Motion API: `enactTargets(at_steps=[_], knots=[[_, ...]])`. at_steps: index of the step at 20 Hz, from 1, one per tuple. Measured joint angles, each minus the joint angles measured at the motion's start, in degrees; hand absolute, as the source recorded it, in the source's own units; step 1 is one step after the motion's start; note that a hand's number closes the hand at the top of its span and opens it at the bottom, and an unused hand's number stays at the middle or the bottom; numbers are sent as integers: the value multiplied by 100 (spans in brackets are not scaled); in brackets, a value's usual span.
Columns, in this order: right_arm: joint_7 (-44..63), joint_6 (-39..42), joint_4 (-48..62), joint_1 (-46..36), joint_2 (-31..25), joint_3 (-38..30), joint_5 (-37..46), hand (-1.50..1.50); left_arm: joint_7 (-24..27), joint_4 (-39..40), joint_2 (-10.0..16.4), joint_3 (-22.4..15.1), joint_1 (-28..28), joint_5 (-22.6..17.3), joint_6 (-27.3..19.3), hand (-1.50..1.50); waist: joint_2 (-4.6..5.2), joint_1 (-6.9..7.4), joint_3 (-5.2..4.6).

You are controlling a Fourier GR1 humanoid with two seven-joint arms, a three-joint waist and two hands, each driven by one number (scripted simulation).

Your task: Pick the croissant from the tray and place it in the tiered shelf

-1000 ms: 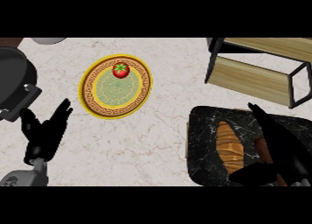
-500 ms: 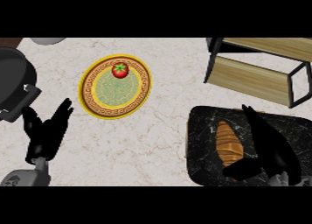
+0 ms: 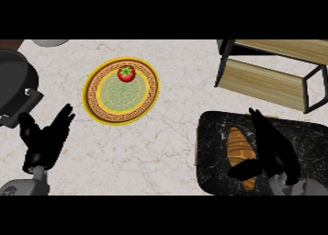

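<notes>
The right hand has slid leftward over the tray. Its straight, close-set fingers now lie just right of the croissant, and the thumb crosses the pastry's near end. The left hand rests with fingers spread. Beyond its fingertips sits a plate bearing a tomato. The tiered shelf stands beyond the right fingertips.

Hidden under the right robot hand and its thumb: lower stretch of the croissant, middle of the tray. Cut off by the top and right edges: tiered shelf. Cut off at left: dark pan. Barely showing at top: grey round object, too little to identify.
</notes>
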State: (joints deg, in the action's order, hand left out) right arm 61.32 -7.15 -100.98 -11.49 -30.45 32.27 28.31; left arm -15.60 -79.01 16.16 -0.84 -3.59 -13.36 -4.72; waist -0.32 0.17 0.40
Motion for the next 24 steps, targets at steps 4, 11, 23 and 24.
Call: enactTargets(at_steps=[4,11,23,24], knots=[[-305,-81,264,222,288,-100,299,-150,31,-22,-71,29,27,92,16,0,1,-9,-1],[-742,471,713,52,478,-165,135,150,27,27,-133,85,-33,143,100,0,-33,11,-45],[-1646,621,745,69,833,-179,498,150,59,-103,-219,155,94,284,118,0,-65,-30,-75],[-1664,623,776,18,918,-185,554,150,1,-164,-222,154,113,292,108,0,-61,-28,-76]])
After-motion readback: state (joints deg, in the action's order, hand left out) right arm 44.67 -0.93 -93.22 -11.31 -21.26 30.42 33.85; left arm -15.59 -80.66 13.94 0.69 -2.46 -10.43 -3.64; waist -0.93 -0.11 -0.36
